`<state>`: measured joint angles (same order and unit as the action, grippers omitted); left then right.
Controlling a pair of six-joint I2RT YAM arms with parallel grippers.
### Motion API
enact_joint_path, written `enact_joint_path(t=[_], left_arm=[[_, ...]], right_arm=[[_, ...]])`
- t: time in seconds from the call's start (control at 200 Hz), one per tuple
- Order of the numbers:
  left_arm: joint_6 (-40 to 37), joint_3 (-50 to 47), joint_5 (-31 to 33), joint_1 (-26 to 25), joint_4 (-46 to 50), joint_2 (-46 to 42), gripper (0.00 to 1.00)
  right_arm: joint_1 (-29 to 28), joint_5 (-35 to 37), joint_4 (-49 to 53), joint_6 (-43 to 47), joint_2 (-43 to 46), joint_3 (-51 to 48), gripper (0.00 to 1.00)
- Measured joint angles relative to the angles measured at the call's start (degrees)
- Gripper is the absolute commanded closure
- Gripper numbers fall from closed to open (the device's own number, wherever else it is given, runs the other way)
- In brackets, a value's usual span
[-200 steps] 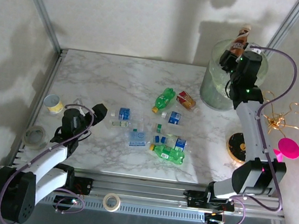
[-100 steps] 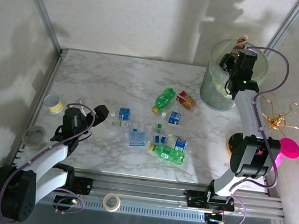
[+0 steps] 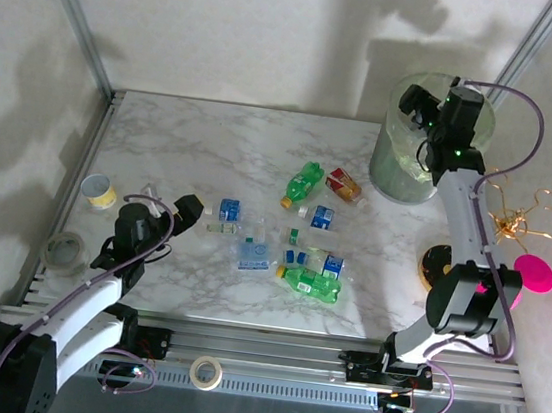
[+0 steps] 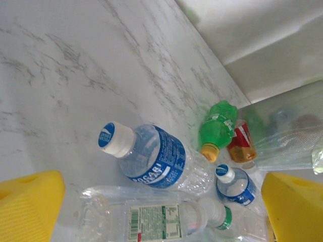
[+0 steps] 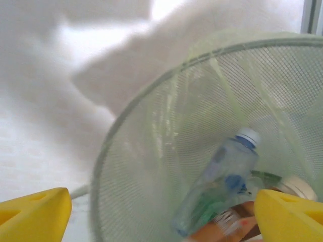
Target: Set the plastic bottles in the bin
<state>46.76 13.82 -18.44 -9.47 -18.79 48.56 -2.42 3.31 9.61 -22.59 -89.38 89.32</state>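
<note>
- Marbled white tabletop (image 3: 193, 146): strewn mid-surface with plastic bottles (image 3: 312, 284), crinkled, clear and green.
- Round mesh bin (image 3: 391, 175), pale green liner: stands far right, holds bottles.
- Yellow-padded right gripper (image 3: 417, 103): spread above bin, empty.
- Yellow-padded left gripper (image 3: 183, 210): spread beside bottles.

In the left wrist view the two yellow fingers (image 4: 28, 201) are cut off at the bottom corners, the clear bottle with the white label (image 4: 151, 222) runs off the bottom edge, and the bin (image 4: 287, 136) at the right edge is just a blur. In the right wrist view the brown bottle (image 5: 224, 226) low in the frame is blurry, cut by the bottom edge and partly behind a yellow finger (image 5: 290, 214). In the top view the right arm (image 3: 465, 205) covers part of the bin at the upper right, and the words on the small bottles (image 3: 255, 254) in the middle are too small to read.
</note>
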Motion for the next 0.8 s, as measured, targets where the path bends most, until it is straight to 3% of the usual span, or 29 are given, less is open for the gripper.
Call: enact_joint_path(t=[0.361,0.556,0.801], left_arm=[[6.54,-0.57,6.91,-3.58,0.85,-2.05,0.0],[8.66,-0.57,10.49,-4.59,0.87,-1.97,0.0],[10.75,-0.31,13.4,-7.76,1.11,1.05,0.0]], right_arm=[[-7.89,-0.98,-2.56,1.66,14.67,-4.42,0.01],[-16.13,-0.81,-3.52,1.7,20.26,-14.05,0.01],[-29.0,0.61,-5.64,-0.17,21.18,-25.9,0.01]])
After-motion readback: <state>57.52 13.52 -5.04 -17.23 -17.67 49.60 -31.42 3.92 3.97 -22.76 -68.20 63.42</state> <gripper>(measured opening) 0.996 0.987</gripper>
